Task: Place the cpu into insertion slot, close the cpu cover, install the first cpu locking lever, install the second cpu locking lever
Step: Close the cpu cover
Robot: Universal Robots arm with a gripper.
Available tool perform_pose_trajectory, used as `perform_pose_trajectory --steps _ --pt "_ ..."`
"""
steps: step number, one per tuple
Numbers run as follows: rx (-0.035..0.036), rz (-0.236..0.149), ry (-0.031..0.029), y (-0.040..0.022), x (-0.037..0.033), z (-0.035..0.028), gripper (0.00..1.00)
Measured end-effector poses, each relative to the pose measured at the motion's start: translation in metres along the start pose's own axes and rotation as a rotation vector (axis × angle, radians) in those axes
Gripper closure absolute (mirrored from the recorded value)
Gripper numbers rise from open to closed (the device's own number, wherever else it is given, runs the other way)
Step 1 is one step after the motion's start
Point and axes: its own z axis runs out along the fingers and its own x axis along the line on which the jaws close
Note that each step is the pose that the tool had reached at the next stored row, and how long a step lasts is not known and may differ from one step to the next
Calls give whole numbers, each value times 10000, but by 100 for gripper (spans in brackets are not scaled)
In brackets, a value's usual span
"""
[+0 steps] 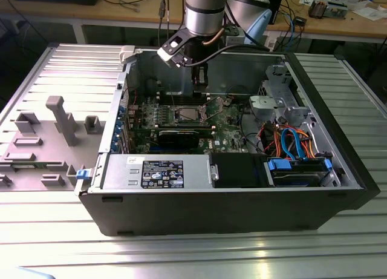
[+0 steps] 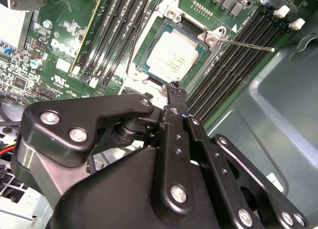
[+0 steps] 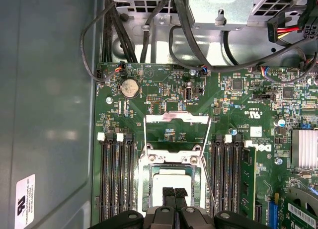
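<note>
Ribbed grey metal table, wooden workbench behind, tangled cables on it

cpu top matt silvery metal; cpu cover shiny metal; pincer matt black metal.

Silvery-grey cpu, green circuit board, black gripper, black memory slots, blue and orange cables

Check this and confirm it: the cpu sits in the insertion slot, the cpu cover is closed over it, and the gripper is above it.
One thing is wrong: the cpu cover is open, not closed. The first wrist view shows it swung back off the insertion slot, green board visible through its cut-out. The cpu does sit in the slot, and the gripper is above it.
</note>
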Motion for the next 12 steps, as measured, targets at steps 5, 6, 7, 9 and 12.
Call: perform_pose_trajectory --steps 5,6,7,9,12 --pt "0 -1 0 27 -1 0 89" --pt "0 -1 -1 34 -1 0 89" --pt "0 0 0 47 -1 0 89" --pt "0 0 -1 69 -2 0 89" --pt "0 0 -1 106 -2 0 89"
